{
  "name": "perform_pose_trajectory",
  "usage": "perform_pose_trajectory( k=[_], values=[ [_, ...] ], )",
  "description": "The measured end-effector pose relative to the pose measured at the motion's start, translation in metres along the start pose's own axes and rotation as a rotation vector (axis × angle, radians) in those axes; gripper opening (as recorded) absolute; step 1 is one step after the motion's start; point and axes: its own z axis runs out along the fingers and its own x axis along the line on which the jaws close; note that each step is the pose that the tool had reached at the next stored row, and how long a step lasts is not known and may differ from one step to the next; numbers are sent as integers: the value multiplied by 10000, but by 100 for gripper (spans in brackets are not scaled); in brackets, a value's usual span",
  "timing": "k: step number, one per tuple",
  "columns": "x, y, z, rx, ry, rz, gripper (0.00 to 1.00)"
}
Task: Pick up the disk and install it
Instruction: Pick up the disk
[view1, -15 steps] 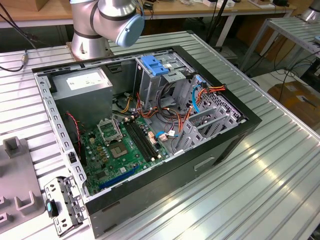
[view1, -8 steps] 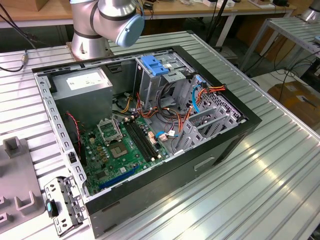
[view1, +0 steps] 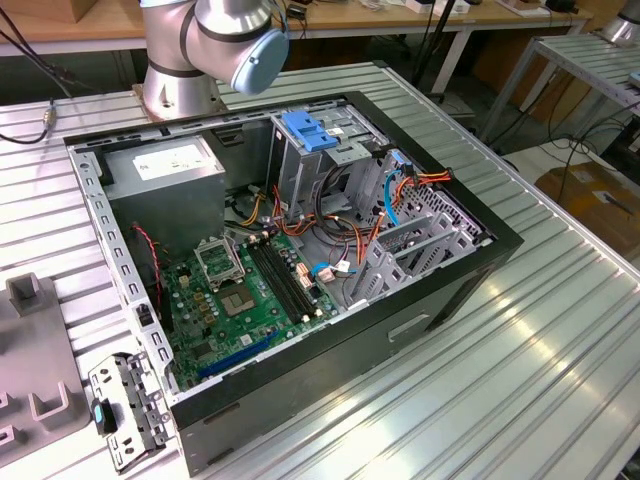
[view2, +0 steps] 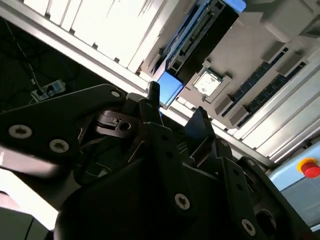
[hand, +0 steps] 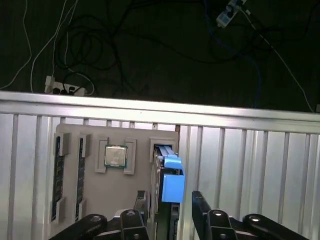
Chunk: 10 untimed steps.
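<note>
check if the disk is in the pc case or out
Out: the dark, blue-framed disk stands on edge in a slot of the grey tray, by the black claw.

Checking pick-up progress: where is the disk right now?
In the first wrist view the disk stands on edge in the grey holder tray, beside the processor chip, with the open claw lined up on it.

**Where your cameras look**

Your exterior view looks down at a slant on the open computer case (view1: 300, 250), from near above the surface (view1: 520, 380). Both wrist views peer closely past the claw (hand: 170, 201), sharing the grey tray (hand: 140, 135) and its chip (hand: 115, 156).
</note>
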Motion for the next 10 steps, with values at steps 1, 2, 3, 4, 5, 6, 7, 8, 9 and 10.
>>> perform_pose_trajectory(
  k=[1, 2, 3, 4, 5, 6, 7, 8, 9, 10],
  values=[
    [0, 1, 16, 2, 3, 185, 48],
    [0, 1, 36, 6, 6, 376, 48],
    [1, 1, 73, 11, 11, 723, 48],
    [1, 2, 100, 14, 13, 890, 48],
    [1, 2, 138, 16, 14, 979, 48],
    [2, 3, 168, 16, 15, 993, 48],
    [3, 5, 208, 15, 15, 995, 48],
    [2, 9, 230, 15, 15, 995, 48],
    [2, 13, 249, 17, 15, 996, 48],
    [3, 18, 277, 16, 14, 995, 48]
  ],
)
